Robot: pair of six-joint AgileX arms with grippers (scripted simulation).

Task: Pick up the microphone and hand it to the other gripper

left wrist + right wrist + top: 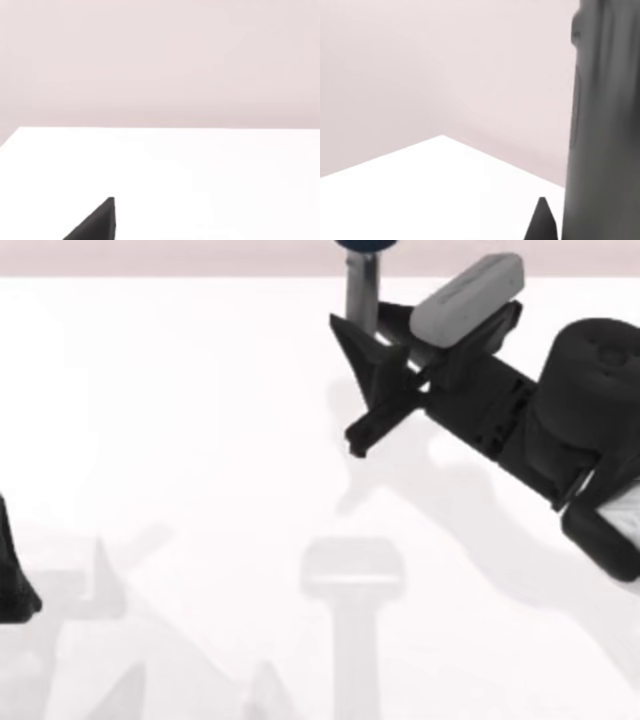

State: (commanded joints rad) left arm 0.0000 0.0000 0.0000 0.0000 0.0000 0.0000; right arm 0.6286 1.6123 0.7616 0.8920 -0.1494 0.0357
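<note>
The microphone stands upright at the back of the table in the top view. Its navy head (365, 245) is cut off by the picture's edge and its grey handle (362, 295) points down. My right gripper (365, 360) is shut on the lower end of the handle and holds it above the table. From the right wrist the handle (602, 125) fills one side, right beside a black fingertip (542, 220). The other gripper, my left one (12, 580), is parked at the table's left edge and open, with one finger (97, 225) showing and nothing near it.
A pale grey oblong block (470, 295) rides on my right wrist, and the thick black arm (580, 410) runs off to the right. The white table (200, 440) ends at a pink back wall (160, 60). Arm shadows lie across the front of the table.
</note>
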